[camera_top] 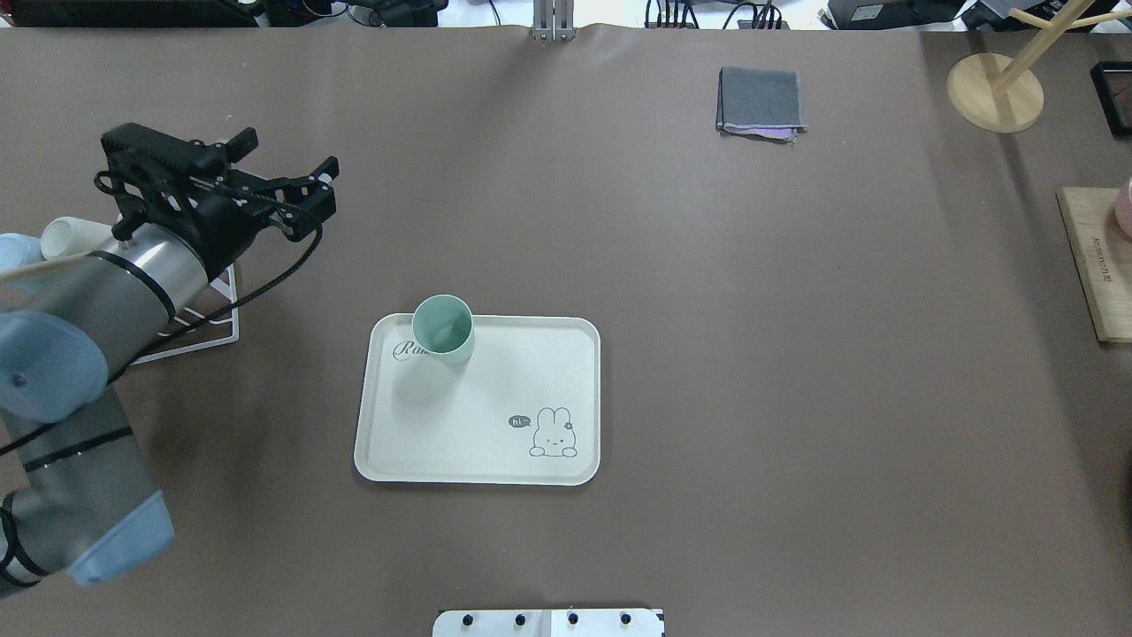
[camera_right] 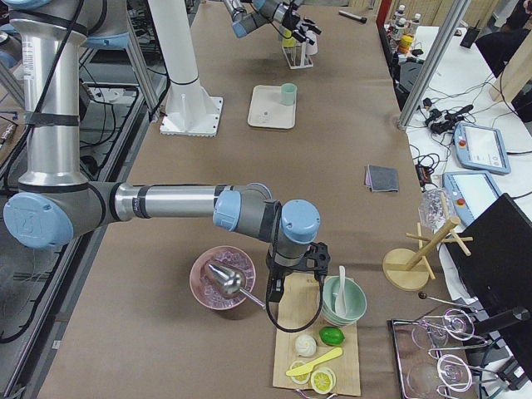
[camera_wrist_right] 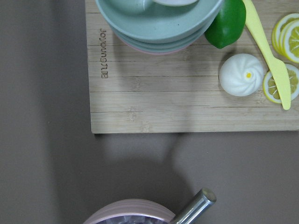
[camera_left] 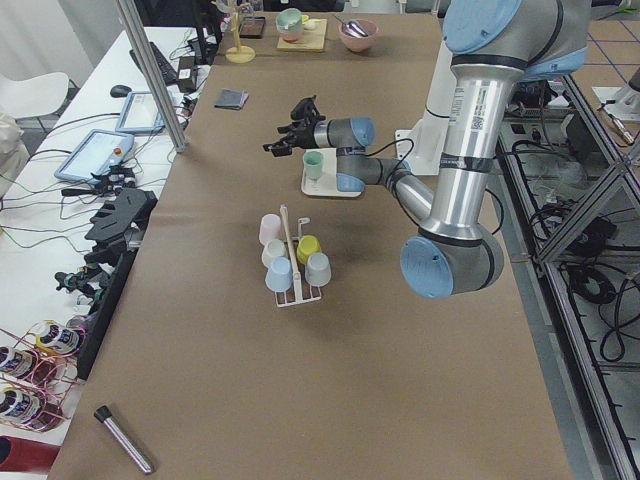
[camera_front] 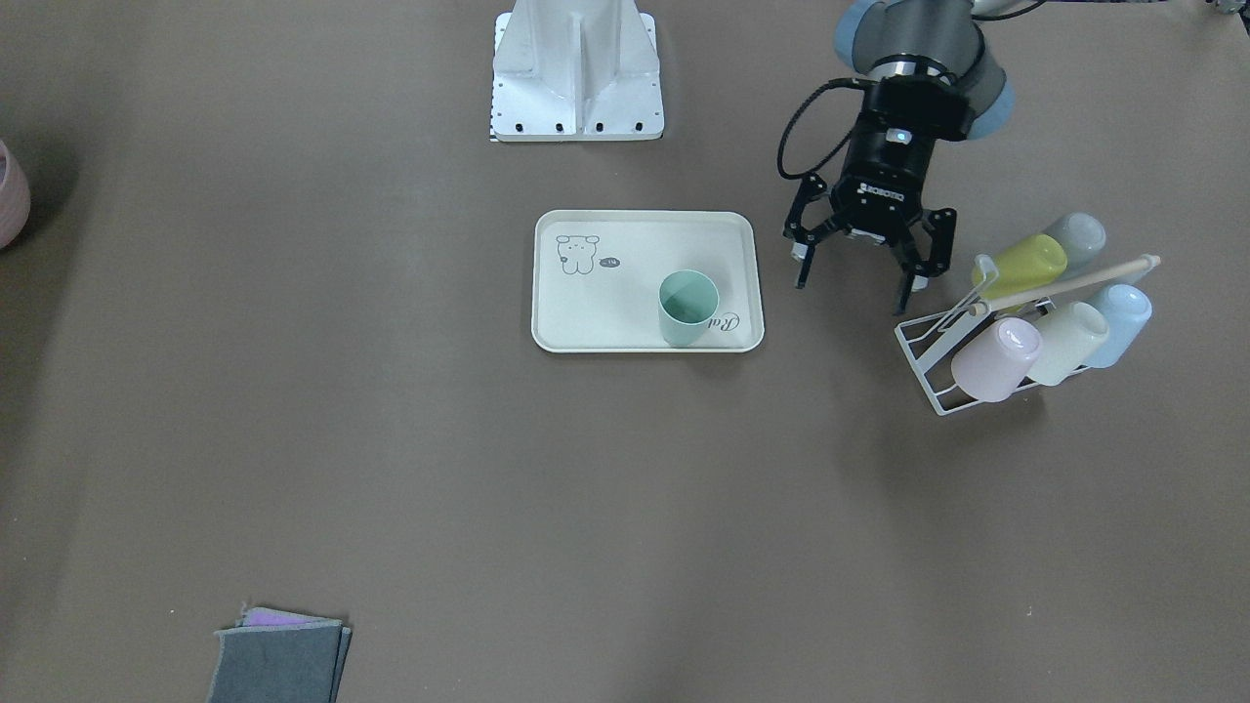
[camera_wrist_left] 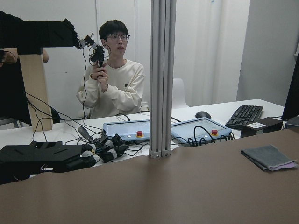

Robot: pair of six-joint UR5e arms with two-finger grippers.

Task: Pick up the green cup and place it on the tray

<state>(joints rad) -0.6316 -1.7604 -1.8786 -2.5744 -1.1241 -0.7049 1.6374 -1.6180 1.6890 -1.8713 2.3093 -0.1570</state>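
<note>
The pale mint green cup [camera_front: 687, 308] stands upright on the cream tray [camera_front: 605, 312], on the corner with the script print; it also shows in the overhead view [camera_top: 442, 327] on the tray [camera_top: 478, 416]. My left gripper [camera_front: 853, 293] is open and empty. It hangs above the table between the tray and the cup rack, apart from the cup, and also shows in the overhead view [camera_top: 292, 150]. My right gripper [camera_right: 295, 258] shows only in the exterior right view, far off over a wooden board; it is open.
A white wire rack [camera_front: 937, 361] with several pastel cups stands beside my left gripper. A folded grey cloth [camera_front: 283, 659] lies at the operators' side. The wooden board [camera_wrist_right: 187, 102] with bowls and food, and a pink bowl [camera_right: 223, 278], sit under my right arm.
</note>
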